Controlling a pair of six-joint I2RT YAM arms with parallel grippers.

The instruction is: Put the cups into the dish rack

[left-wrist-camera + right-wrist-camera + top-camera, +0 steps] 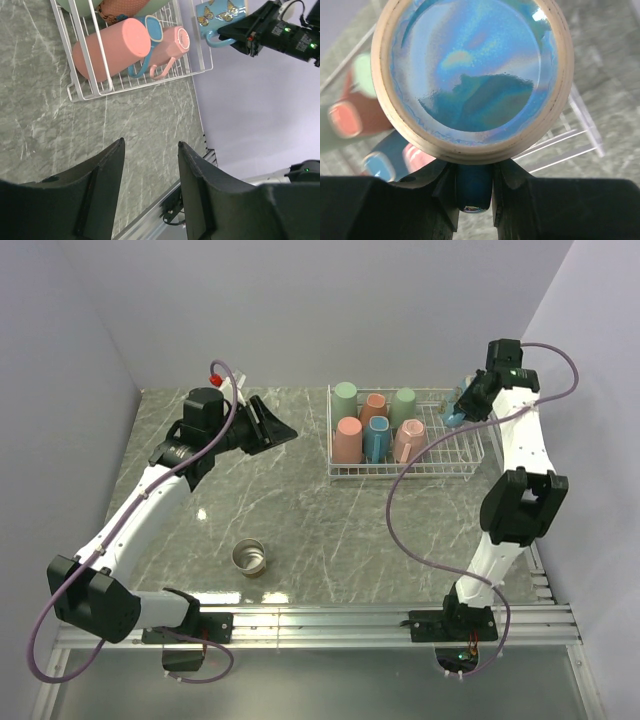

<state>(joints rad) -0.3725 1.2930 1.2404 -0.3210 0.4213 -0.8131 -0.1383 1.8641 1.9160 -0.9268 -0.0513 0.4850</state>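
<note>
1. While the right gripper (474,196) is clamped on nothing but the handle of the blue butterfly mug (220,14), the mug hangs in the air over the right end of the dish rack (470,458) and does not appear to touch it. A grip this narrow probably lets the mug swing or slip, so it could drop onto the wires.
2. The white wire rack sits at the far right of the table (300,510) and already holds six cups, packed into its left and middle parts. Only the right-hand part looks free.
3. If the mug comes down too far left, it may knock the pale pink mug (409,440), its nearest neighbour. Too far right, it may catch the rack's low side wall and tip out.
4. A mug released at a tilt could roll against the others.
5. The steel cup (249,557) stands alone near the front of the table, well apart from the rack and not yet loaded. Its shiny wall may slide between fingers.
6. The left gripper (151,150) hovers over the table left of the rack, its jaws spread and holding nothing. If it moved toward the rack during the placement, the two arms could collide.
</note>
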